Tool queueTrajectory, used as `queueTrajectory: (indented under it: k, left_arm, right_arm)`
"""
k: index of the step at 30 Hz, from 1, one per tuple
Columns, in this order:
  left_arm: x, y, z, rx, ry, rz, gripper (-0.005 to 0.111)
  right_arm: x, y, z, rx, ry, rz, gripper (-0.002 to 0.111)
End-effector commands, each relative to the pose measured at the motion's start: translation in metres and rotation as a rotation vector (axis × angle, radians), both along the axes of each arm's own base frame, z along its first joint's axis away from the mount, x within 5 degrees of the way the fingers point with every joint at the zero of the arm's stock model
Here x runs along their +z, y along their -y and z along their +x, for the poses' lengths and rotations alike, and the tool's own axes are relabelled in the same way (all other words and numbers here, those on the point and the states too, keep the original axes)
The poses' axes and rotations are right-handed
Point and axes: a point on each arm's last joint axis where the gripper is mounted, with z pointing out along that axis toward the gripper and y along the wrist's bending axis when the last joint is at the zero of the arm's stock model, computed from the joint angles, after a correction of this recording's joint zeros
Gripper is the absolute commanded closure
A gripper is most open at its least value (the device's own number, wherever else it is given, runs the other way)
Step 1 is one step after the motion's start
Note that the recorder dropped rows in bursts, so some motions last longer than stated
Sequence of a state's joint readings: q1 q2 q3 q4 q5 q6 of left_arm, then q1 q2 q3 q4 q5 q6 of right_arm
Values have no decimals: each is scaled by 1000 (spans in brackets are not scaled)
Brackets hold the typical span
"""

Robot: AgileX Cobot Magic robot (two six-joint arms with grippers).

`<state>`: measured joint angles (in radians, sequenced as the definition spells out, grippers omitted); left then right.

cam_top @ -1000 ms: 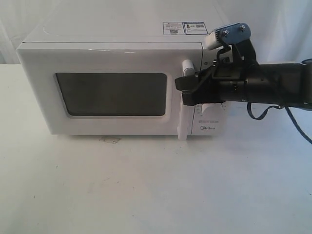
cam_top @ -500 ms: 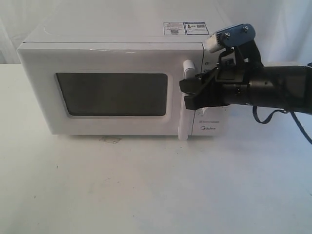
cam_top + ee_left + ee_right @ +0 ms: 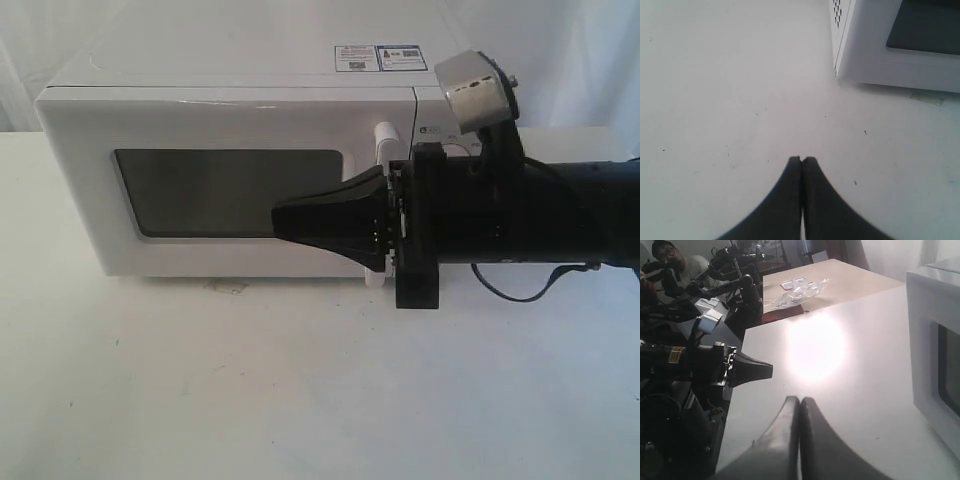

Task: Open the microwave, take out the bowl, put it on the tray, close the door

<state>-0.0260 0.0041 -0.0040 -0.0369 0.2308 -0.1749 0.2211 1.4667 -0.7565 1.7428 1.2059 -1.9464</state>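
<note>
The white microwave [image 3: 230,110] stands at the back of the table with its door [image 3: 90,180] shut and the dark window [image 3: 200,190] facing me. Only the top and bottom of the handle [image 3: 384,132] show. The rest is hidden behind my right gripper [image 3: 277,216], which lies level across the door front, pointing left, shut and holding nothing. The right wrist view shows the same shut tips [image 3: 800,399] over bare table beside the microwave [image 3: 922,340]. My left gripper [image 3: 802,159] is shut and empty above the table, near a microwave corner [image 3: 865,50]. The bowl is hidden and no tray is in view.
The white table [image 3: 300,390] stretches in front of the microwave. In the right wrist view a dark arm with a pointed tip [image 3: 747,369] sits at the table's far side. Behind it are more equipment and a tan table with a plastic bag [image 3: 802,287].
My right gripper has come off the handle, turned and moved toward the camera. It now points left across the door and is shut. The door has stayed shut.
</note>
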Motion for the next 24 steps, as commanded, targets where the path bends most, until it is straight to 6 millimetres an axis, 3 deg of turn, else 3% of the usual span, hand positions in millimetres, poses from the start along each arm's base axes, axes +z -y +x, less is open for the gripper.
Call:
queueTrajectory:
  k: [1,5,7,10,12,24]
  left_arm:
    - [-1,0,0,3,0,-4,107]
    - [-1,0,0,3,0,-4,107]
    - [-1,0,0,3,0,-4,107]
    - [-1,0,0,3,0,-4,107]
    - [-1,0,0,3,0,-4,107]
    - [-1,0,0,3,0,-4,107]
  right_arm:
    - [1,10,3,-22,15,-2,106]
    - [0,19,6,-35,56,-40,92]
    - [0,25,6,-45,75,-59,79]
    - [-6,34,14,-142,90,-159,60]
    - [-11,37,20,-199,110,-226,54]
    - [-22,46,28,-281,218,-408,46]
